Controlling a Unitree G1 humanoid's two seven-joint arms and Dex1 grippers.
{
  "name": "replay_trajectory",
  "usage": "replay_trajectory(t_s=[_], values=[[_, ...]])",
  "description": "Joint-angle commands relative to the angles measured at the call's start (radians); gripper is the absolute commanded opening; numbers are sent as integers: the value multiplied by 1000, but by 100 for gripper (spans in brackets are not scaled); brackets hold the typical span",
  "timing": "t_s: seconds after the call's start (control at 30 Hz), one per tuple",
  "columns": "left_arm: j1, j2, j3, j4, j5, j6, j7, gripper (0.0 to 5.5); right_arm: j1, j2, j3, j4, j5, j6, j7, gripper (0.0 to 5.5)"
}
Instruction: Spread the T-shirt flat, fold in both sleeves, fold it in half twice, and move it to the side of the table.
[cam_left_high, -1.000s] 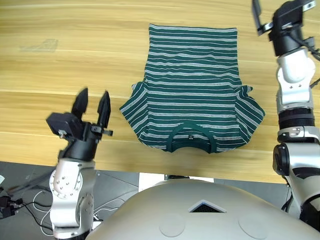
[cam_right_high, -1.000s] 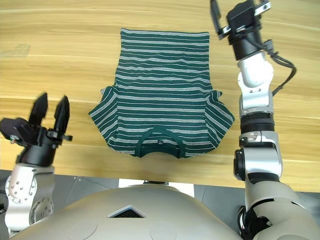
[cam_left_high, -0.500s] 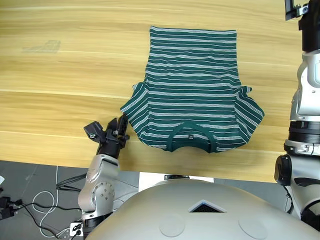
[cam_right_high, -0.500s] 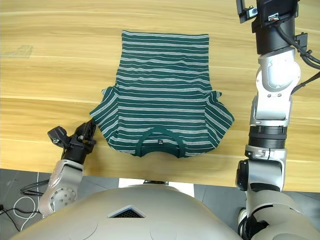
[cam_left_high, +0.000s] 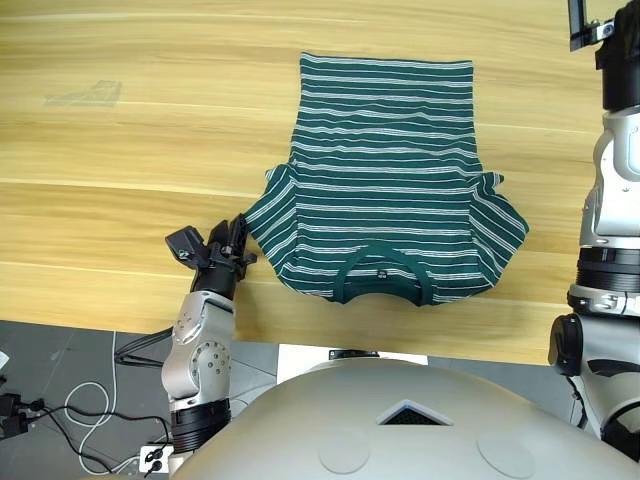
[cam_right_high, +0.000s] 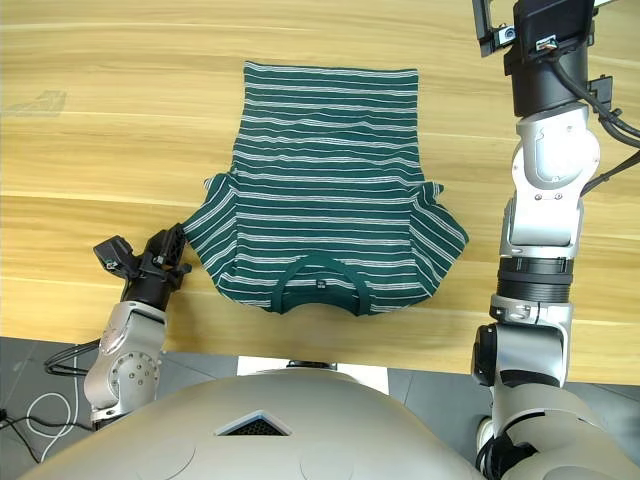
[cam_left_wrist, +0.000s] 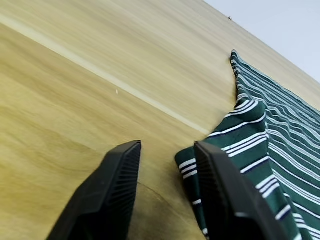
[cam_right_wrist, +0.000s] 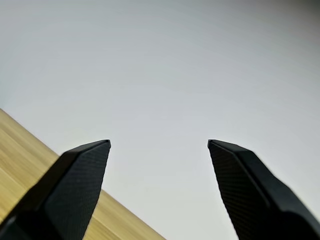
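One green, white-striped T-shirt (cam_left_high: 385, 190) lying on wood-grain table (cam_left_high: 120, 150), left claw (cam_left_wrist: 167, 145) spread beside sleeve (cam_left_wrist: 250, 135), right claw (cam_right_wrist: 159, 143) spread wide

Bright, even light is washing the table (cam_left_high: 130, 150), leaving only faint, soft shadows along the edges of the T-shirt (cam_left_high: 385, 190).

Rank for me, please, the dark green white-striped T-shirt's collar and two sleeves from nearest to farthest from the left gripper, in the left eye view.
1. Sleeve on the robot's left, beside the left gripper.
2. Collar, middle of the near edge of the T-shirt.
3. Sleeve on the robot's right, opposite side.
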Motion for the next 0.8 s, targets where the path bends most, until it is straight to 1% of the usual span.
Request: replay_trajectory(t_s=[0.03,0.1,0.17,0.23,0.27,0.73,0.8], values=[[26,5,-31,71,48,61,-3,127,-10,-8,-5,7,-13,8,6,363],[26,5,-33,72,60,61,-10,84,-10,-9,-7,8,-12,7,5,363],[28,4,-33,73,66,59,-17,58,-11,-10,-7,12,-11,7,5,363],[27,3,-33,75,67,57,-23,16,-11,-8,-7,13,-12,9,5,363],[26,4,-32,77,67,57,-25,6,-12,-7,-6,14,-13,10,3,363],[-7,-5,-17,113,92,34,-41,6,-12,9,1,39,-26,11,-6,363],[1,-6,-19,88,90,27,-48,6,-12,14,5,45,-29,10,-8,363]])
